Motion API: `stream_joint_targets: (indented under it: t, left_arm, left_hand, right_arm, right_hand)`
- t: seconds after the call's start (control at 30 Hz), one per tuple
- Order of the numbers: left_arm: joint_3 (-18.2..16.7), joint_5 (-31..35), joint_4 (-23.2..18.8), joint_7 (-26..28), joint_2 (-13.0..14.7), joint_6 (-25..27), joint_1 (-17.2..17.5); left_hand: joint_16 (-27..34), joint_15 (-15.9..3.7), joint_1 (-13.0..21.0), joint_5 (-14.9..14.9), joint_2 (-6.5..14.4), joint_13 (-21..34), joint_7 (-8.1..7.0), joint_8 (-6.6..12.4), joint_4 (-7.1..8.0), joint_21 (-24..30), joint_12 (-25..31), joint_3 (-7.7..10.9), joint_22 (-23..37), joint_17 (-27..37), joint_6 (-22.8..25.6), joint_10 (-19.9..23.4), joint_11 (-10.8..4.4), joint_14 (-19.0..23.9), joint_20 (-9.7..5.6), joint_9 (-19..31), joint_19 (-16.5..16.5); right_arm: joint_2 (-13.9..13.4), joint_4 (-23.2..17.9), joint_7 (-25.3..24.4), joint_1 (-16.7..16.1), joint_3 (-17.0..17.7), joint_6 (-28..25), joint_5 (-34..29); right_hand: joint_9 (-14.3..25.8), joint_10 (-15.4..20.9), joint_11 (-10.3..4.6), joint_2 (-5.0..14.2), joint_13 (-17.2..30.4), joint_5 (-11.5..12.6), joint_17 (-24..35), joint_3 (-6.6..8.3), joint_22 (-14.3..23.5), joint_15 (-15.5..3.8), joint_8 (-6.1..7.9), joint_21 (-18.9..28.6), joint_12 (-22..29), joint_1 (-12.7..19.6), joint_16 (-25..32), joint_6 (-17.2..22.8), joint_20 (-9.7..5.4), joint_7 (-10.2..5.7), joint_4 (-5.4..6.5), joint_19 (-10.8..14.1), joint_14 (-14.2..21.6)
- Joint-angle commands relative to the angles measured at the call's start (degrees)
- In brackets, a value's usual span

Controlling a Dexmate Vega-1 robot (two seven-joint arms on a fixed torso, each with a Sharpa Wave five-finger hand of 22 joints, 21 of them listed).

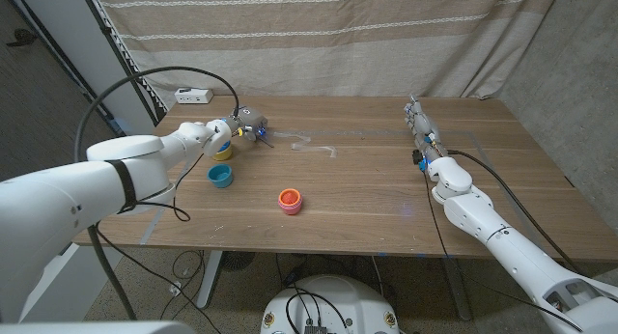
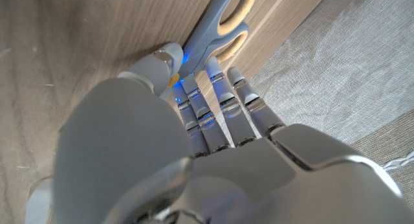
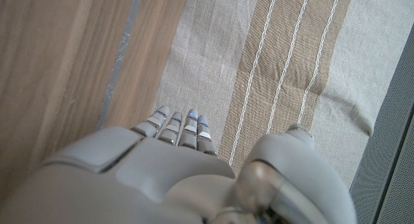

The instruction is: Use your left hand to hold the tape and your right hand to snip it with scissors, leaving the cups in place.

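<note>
At the table's back left, my left hand (image 1: 241,124) reaches onto the scissors (image 2: 228,22), which have grey handles with yellowish loops and lie on the wood. Its fingertips (image 2: 218,63) and thumb meet at the handle; whether they grip it I cannot tell. A pale, clear strip of tape (image 1: 315,147) lies on the table to the right of that hand. Three small cups stand near it: a yellow cup (image 1: 222,153), a blue cup (image 1: 221,177) and a red cup (image 1: 291,201). My right hand (image 1: 421,124) stretches out at the back right with straight fingers (image 3: 181,128), holding nothing.
A striped curtain (image 1: 386,35) hangs behind the table. A white power strip (image 1: 193,96) with a black cable sits at the back left corner. Faint tape lines (image 1: 463,133) mark the wood near my right hand.
</note>
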Motion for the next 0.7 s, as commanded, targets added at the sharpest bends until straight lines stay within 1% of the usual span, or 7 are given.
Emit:
stream_joint_targets:
  t: [0.03,0.07,0.1,0.17,0.53,0.6,0.7]
  left_arm:
    - [-0.1,-0.8,0.4,0.9,-0.3,0.1,0.6]
    - [-0.2,-1.1,0.4,1.3,-0.3,0.0,0.6]
    - [-0.3,-1.3,0.4,1.7,-0.2,-0.1,0.6]
    - [-0.3,-1.6,0.4,2.5,-0.1,-0.3,0.7]
    - [-1.8,-3.4,-0.2,7.5,0.9,-4.5,1.0]
    - [-2.3,-3.6,-0.3,8.4,1.1,-5.3,1.0]
    - [-2.7,-3.6,-0.6,9.3,1.5,-6.3,1.0]
  left_hand:
    - [2.1,-7.21,5.6,-1.1,4.0,2.1,-4.96,2.66,0.41,3.8,4.5,-8.95,1.1,7.8,9.5,5.0,-1.06,7.0,-7.30,1.0,0.0]
    - [2.5,-7.21,6.1,-1.2,4.4,1.9,-4.95,3.13,0.42,4.2,4.6,-9.90,1.2,8.6,9.9,4.9,-1.02,7.8,-7.35,1.4,-0.1]
    - [2.5,-7.19,6.7,-1.4,5.4,2.2,-5.00,3.69,0.59,5.2,5.7,-11.75,1.5,10.2,10.3,6.1,-0.77,8.2,-7.53,1.8,-0.3]
    - [2.7,-7.22,7.1,-1.7,6.1,2.0,-5.01,3.67,0.62,6.4,6.1,-13.35,2.0,11.2,10.6,6.3,-0.75,8.9,-7.76,1.5,-0.1]
    - [2.5,-7.18,7.4,-1.4,6.8,3.2,-4.92,4.00,0.77,8.2,6.8,-14.31,3.0,11.6,10.6,5.2,-0.75,9.5,-7.77,2.2,1.2]
    - [1.9,-7.12,7.9,-0.8,8.0,5.1,-4.58,4.76,0.99,10.7,7.6,-15.09,4.5,11.4,9.4,3.2,-0.75,10.9,-8.04,4.1,1.7]
    - [1.5,-7.13,8.1,-0.5,8.4,5.7,-4.17,5.06,0.96,11.6,7.6,-15.34,5.1,11.3,9.5,2.6,-0.70,11.3,-8.15,4.5,1.2]
  right_arm:
    - [-0.3,-0.6,-0.2,-0.2,0.1,0.0,-0.3]
    - [-0.2,-0.7,-0.3,-0.2,0.2,-0.1,-0.1]
    - [-0.2,-0.6,-0.2,-0.2,0.2,-0.1,-0.2]
    - [-0.2,-0.5,-0.1,-0.2,0.2,0.1,-0.2]
    - [-0.2,-0.2,0.2,0.1,0.2,0.1,-0.1]
    - [-0.1,0.0,0.4,0.2,0.2,0.3,-0.1]
    - [-0.1,0.1,0.5,0.3,0.2,0.5,-0.1]
  right_hand:
    - [0.1,0.0,-0.11,0.66,0.2,0.1,0.1,-0.36,0.1,-2.11,0.06,-0.1,0.1,0.0,0.0,0.0,-0.41,0.06,-0.32,0.0,-0.1]
    - [0.1,0.0,-0.14,0.67,0.2,0.1,0.1,-0.36,0.1,-2.12,0.06,-0.1,0.1,0.0,0.1,-0.1,-0.43,0.06,-0.32,0.0,-0.1]
    - [0.1,0.0,-0.13,0.67,0.2,0.1,0.1,-0.35,0.1,-2.10,0.05,-0.1,0.1,0.0,0.1,-0.1,-0.41,0.04,-0.32,0.1,-0.1]
    - [0.1,0.0,-0.08,0.68,0.2,0.1,0.1,-0.35,0.1,-2.10,0.05,-0.1,0.1,0.0,0.1,-0.1,-0.39,0.04,-0.32,0.1,-0.1]
    - [0.1,-0.2,-0.40,0.71,0.2,0.1,0.1,-0.34,0.1,-2.18,0.05,0.0,0.1,0.0,0.1,-0.2,-0.37,-0.04,-0.36,0.4,-0.1]
    - [0.1,-0.2,-0.40,0.72,0.2,0.1,0.1,-0.33,0.1,-2.28,0.04,0.0,0.1,0.0,0.1,-0.2,-0.35,-0.07,-0.37,0.5,-0.1]
    - [0.1,-0.2,-0.42,0.75,0.2,0.1,0.1,-0.32,0.1,-2.27,0.05,0.1,0.1,0.0,0.1,-0.2,-0.29,-0.06,-0.39,0.6,-0.1]
